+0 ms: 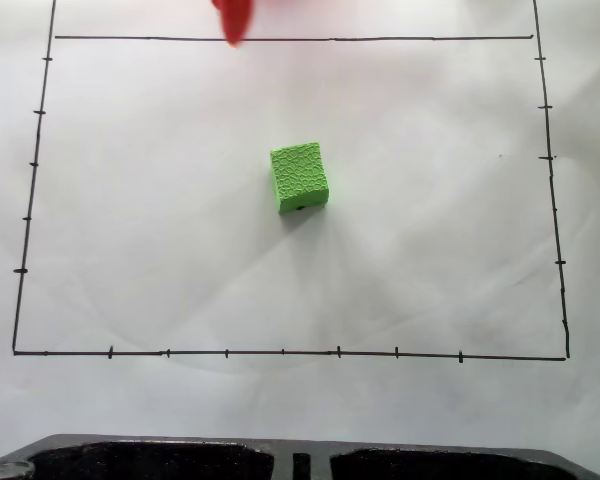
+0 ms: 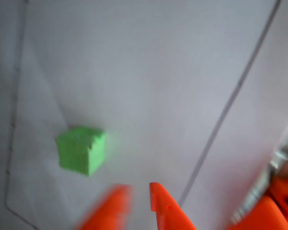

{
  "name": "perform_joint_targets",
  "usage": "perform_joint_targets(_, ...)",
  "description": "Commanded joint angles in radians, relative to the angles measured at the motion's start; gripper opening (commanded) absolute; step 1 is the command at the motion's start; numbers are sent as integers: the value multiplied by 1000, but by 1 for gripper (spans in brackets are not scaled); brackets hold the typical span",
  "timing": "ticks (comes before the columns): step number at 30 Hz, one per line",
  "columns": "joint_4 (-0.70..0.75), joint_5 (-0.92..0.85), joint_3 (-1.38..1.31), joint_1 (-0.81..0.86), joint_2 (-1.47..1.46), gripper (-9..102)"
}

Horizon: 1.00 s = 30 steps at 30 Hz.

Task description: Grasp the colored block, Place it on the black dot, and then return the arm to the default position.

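Green cube (image 1: pixel 299 177) sits mid-paper, well clear of the drawn border (image 1: pixel 290 352); end effector (image 2: pixel 139 201), fingertips slightly spread, hangs empty near it.

Green textured block (image 1: pixel 299 177) sits mid-paper, untouched.

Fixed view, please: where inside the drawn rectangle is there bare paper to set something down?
Nearly everywhere. The green block sits alone near the middle; bare paper runs from it to the left, right and bottom black lines. The one crowded spot is the top line, left of centre, where the orange gripper tip pokes in.
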Motion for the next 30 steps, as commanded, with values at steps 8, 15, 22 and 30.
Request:
perform_joint_targets(8,-255,190,304,38,295,0)
perform_joint_targets(15,-299,270,403,-31,336,0)
perform_joint_targets(22,-391,337,483,-58,337,0)
perform_joint_targets(30,-399,342,486,-81,337,0)
